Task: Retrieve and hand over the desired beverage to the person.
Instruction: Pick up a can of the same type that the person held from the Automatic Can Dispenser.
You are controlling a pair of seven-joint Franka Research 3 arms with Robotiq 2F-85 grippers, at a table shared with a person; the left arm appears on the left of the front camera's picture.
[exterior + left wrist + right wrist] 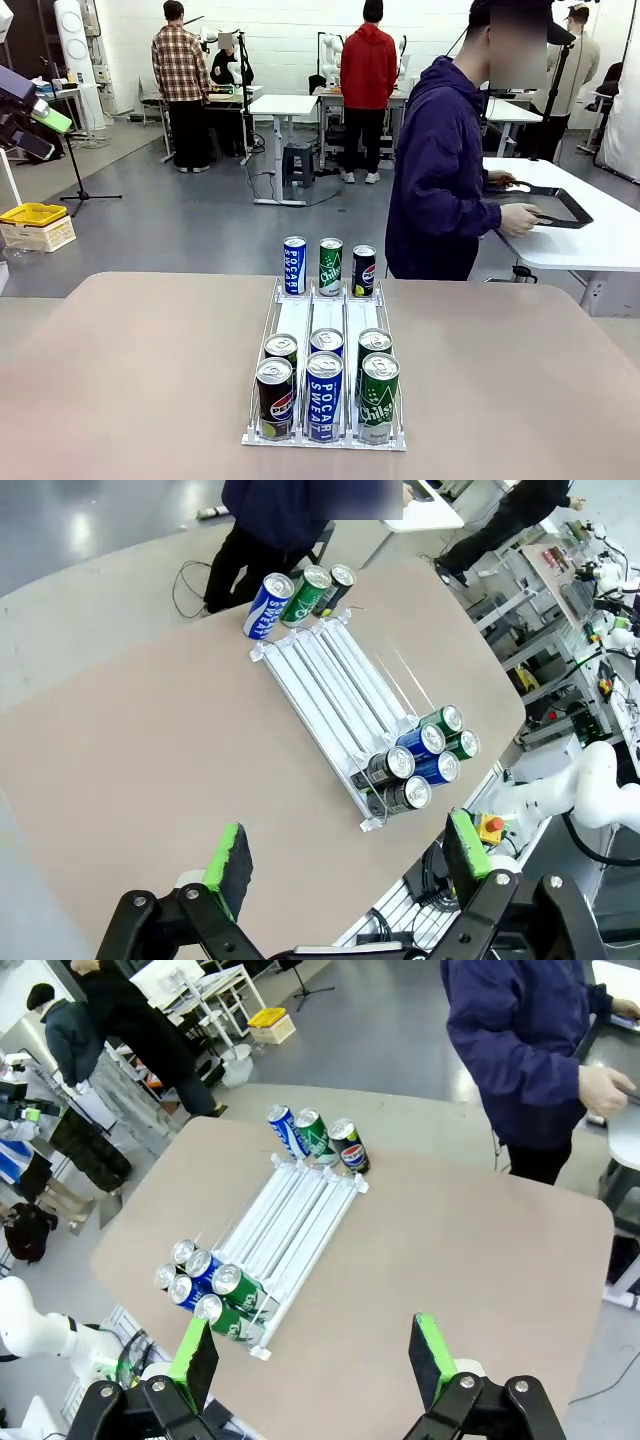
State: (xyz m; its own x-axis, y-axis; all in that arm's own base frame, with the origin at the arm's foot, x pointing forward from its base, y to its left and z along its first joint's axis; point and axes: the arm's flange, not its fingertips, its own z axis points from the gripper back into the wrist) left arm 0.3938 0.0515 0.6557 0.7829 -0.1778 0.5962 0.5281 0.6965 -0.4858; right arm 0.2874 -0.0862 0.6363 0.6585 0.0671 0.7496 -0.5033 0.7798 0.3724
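the job stands at its opening step: no drink is chosen, and both arms hang high above the table (130, 380). the left gripper (348, 855) is spread wide with nothing between its green pads (228, 865), and the right gripper (313, 1358) is likewise released and empty. the candidate drinks sit in a white wire rack (328, 315) in the middle of the table. at its near end stand a pepsi can (274, 398), a pocari sweat can (324, 395) and a chilsung can (378, 397), with a second row of cans (327, 342) close behind them. three sample cans (330, 266) stand upright on the table just past the rack's far end. the person (440, 170) stands at the far side, turned away toward a white side table (600, 250), both hands (520, 218) on a black tray (565, 205). no pointing or reaching shows, so which drink is wanted cannot be told. the next move probably calls for waiting on a cue. one arm then comes down on the front can of the right lane, jaws wide enough to straddle it. the neighbours are close, so clearance looks tight.
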